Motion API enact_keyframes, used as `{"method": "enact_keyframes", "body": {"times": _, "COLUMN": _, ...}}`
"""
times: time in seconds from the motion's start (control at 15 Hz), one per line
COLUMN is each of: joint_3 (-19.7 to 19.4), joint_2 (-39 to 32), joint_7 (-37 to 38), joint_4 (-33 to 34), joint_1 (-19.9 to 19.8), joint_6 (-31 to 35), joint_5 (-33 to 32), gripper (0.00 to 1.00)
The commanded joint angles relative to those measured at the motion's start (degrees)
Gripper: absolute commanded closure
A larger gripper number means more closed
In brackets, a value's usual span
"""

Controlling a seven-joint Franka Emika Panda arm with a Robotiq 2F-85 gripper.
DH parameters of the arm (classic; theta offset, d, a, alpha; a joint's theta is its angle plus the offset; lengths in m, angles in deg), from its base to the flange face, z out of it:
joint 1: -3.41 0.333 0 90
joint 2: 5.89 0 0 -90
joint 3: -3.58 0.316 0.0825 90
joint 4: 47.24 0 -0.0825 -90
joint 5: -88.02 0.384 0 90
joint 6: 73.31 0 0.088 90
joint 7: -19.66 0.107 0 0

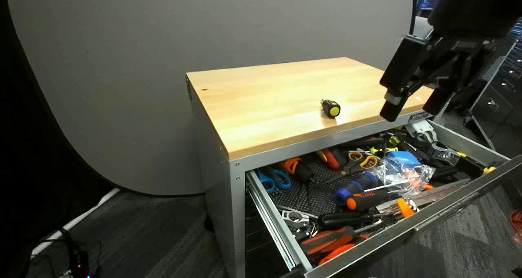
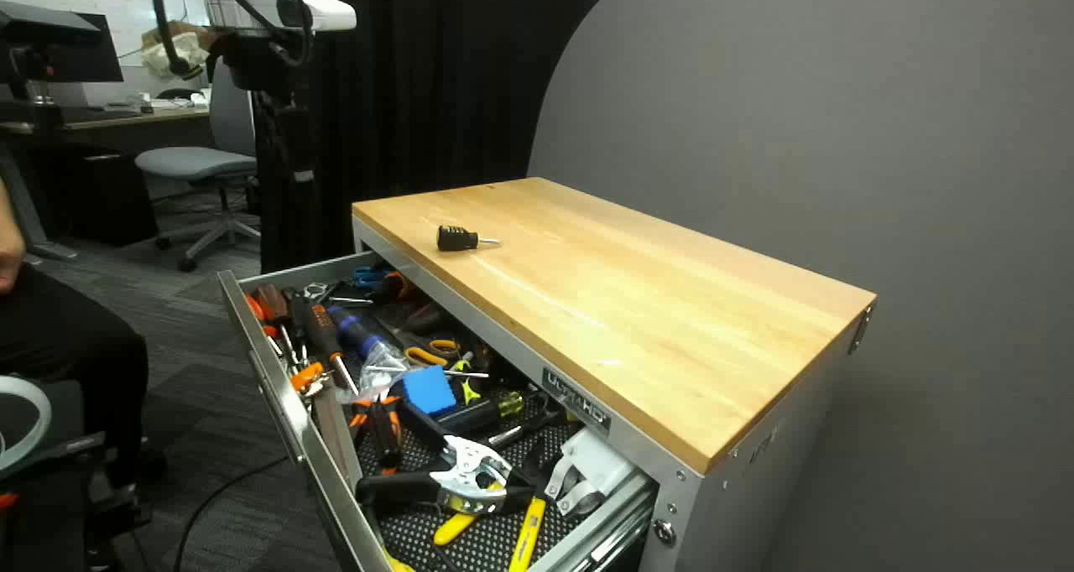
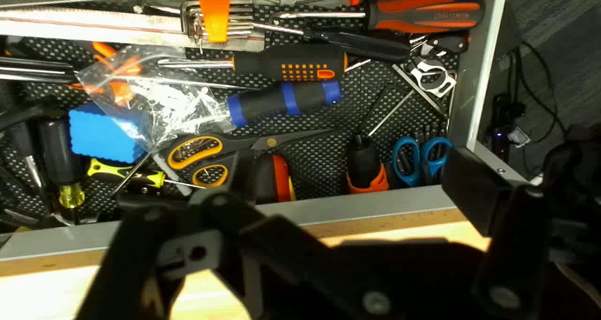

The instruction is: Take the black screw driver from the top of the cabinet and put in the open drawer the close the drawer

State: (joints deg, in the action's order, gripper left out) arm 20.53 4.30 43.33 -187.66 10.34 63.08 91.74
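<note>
The black screw driver lies on its side on the cabinet's wooden top, near the edge above the drawer. It shows in both exterior views [image 1: 331, 108] [image 2: 458, 238], with a yellow handle end and a short metal tip. It does not show in the wrist view. The grey cabinet [image 1: 277, 94] has its top drawer [image 1: 412, 226] pulled out. The drawer also shows in the wrist view [image 3: 486, 66]. My gripper [image 1: 414, 105] is open and empty, raised near the drawer side, apart from the screw driver. In the wrist view its fingers [image 3: 357, 179] stand wide apart.
The drawer holds many tools: blue scissors [image 3: 420, 158], orange-handled scissors [image 3: 195, 153], a blue-banded handle [image 3: 286, 103], a blue block [image 2: 428, 390] and a spring clamp [image 2: 474, 475]. A grey backdrop [image 1: 122, 86] stands behind the cabinet. A seated person [image 2: 67, 345] is beyond the drawer.
</note>
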Motion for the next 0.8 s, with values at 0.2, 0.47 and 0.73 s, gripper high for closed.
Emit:
{"method": "enact_keyframes", "body": {"times": 0.2, "joint_3": -1.15, "joint_2": 0.06, "joint_7": 0.15, "joint_4": 0.90, "joint_1": 1.12, "joint_6": -0.09, "joint_5": -0.27, "gripper": 0.00}}
{"method": "enact_keyframes", "body": {"times": 0.47, "joint_3": 1.15, "joint_2": -9.48, "joint_7": 10.45, "joint_4": 9.01, "joint_1": 0.51, "joint_6": -0.03, "joint_5": -7.07, "gripper": 0.00}}
{"method": "enact_keyframes", "body": {"times": 0.73, "joint_3": -0.53, "joint_2": -21.31, "joint_7": 21.02, "joint_4": 21.52, "joint_1": 3.93, "joint_6": -1.74, "joint_5": -17.70, "gripper": 0.00}}
